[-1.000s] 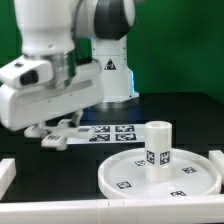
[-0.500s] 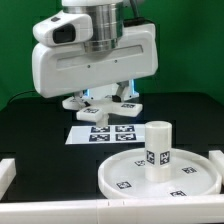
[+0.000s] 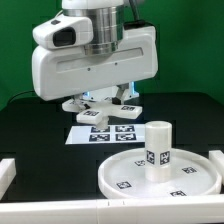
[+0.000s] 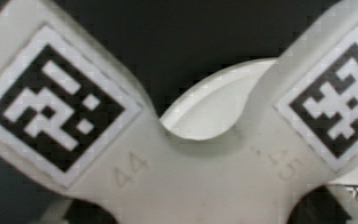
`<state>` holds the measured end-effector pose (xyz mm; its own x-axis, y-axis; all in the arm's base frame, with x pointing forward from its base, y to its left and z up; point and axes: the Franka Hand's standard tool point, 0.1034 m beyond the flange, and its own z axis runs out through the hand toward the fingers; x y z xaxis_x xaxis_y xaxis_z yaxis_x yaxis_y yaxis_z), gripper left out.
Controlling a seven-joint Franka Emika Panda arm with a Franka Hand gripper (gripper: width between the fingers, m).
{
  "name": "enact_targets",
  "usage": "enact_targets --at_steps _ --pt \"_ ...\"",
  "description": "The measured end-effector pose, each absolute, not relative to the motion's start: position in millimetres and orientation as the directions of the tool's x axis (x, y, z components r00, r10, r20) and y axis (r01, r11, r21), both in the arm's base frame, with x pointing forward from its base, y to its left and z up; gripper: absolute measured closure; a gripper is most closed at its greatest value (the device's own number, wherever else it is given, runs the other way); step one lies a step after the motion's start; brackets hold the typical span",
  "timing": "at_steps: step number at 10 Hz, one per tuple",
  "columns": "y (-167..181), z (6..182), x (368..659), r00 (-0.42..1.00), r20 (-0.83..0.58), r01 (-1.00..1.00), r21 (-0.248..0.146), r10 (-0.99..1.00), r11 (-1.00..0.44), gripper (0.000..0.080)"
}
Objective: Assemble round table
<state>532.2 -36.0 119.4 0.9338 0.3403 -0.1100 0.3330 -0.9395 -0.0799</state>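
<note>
The white cross-shaped piece (image 3: pixel 93 117) hangs in my gripper (image 3: pixel 104 100), which is shut on it, a little above the marker board (image 3: pixel 110 134). In the wrist view the piece (image 4: pixel 194 185) fills the picture, with two tagged arms spreading out; my fingertips show at the bottom corners there. The large rimmed round disc (image 3: pixel 125 178) lies flat at the front on the exterior view's right. The short cylinder leg (image 3: pixel 157 148) stands upright on the disc, apart from my gripper.
White rails stand at the front corners, one at the exterior view's left (image 3: pixel 8 176) and one at its right (image 3: pixel 216 160). The table top is black, with a green wall behind.
Since a second ago the arm has swung to the exterior view's right and turned, carrying the cross-shaped piece over the marker board. In the last half second the arm has moved only a little.
</note>
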Motion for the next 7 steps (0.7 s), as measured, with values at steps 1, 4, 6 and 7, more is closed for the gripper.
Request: enact_targets --at_steps 1,4,6,7 --pt "-16 129.7 543 0.942 -0.095 0.316 -0.074 0.322 -0.946 0.0348" --pt "20 140.9 555 0.951 -0.087 0.292 -0.070 0.298 -0.954 0.0348" --pt "21 137.3 556 0.948 -0.081 0.301 -0.069 0.306 -0.951 0.0348" --pt "22 137.1 556 0.948 -0.081 0.302 -0.069 0.307 -0.951 0.0348"
